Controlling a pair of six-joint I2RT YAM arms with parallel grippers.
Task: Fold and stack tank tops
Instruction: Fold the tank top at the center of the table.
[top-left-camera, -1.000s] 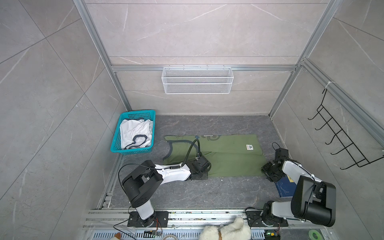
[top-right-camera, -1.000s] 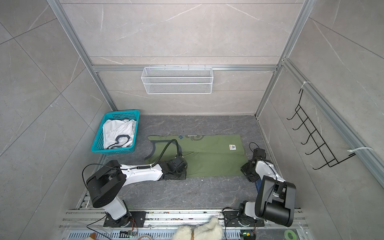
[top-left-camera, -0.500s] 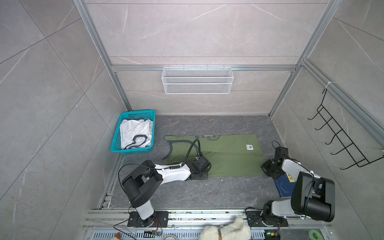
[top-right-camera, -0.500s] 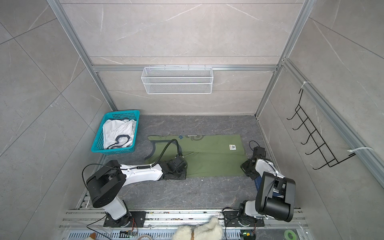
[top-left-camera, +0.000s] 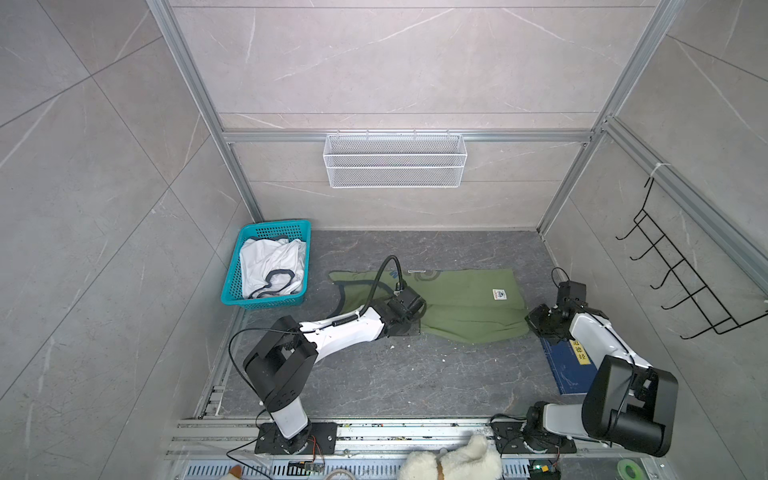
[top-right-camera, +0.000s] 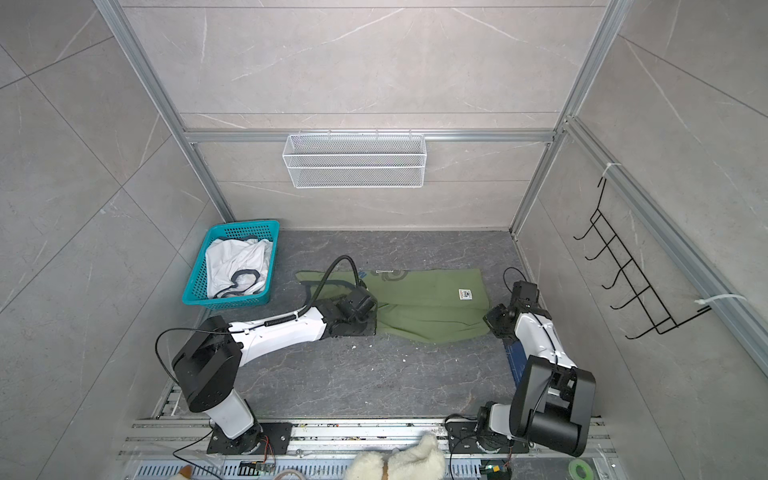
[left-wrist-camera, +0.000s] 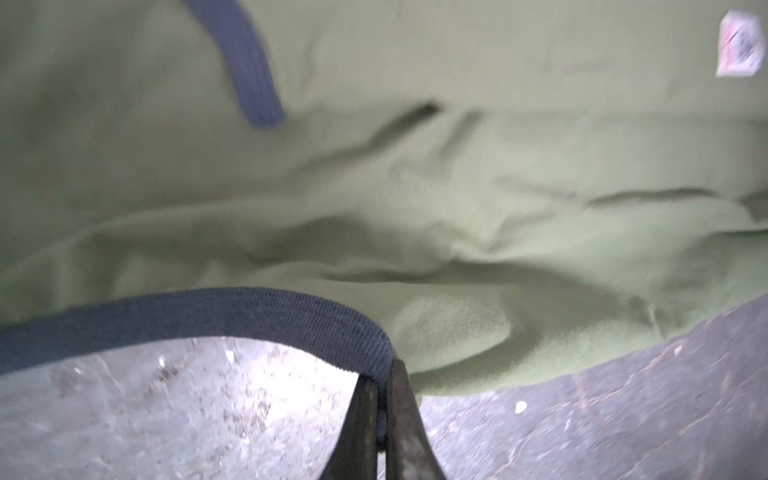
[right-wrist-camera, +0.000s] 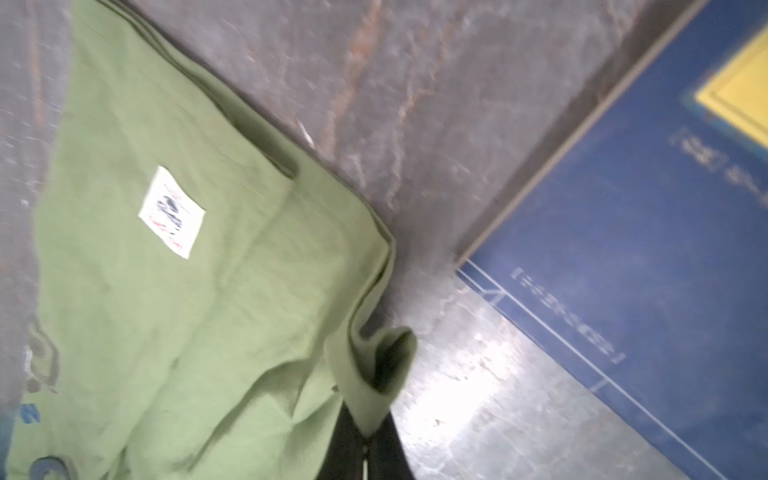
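The olive green sleeveless cloth tank top (top-left-camera: 465, 307) is spread out on the grey stone-patterned bench (top-left-camera: 395, 374). Its dark navy ribbed trim (left-wrist-camera: 249, 316) is pinched in the closed left claw (left-wrist-camera: 380, 376). A corner of its other end is gripped by the closed right claw (right-wrist-camera: 365, 432). The white cloth tank top (top-left-camera: 270, 266) is heaped in the teal plastic basket (top-left-camera: 266, 301).

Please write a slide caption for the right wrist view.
Right gripper shut on a corner of the olive tank top, with a blue board lying nearby.
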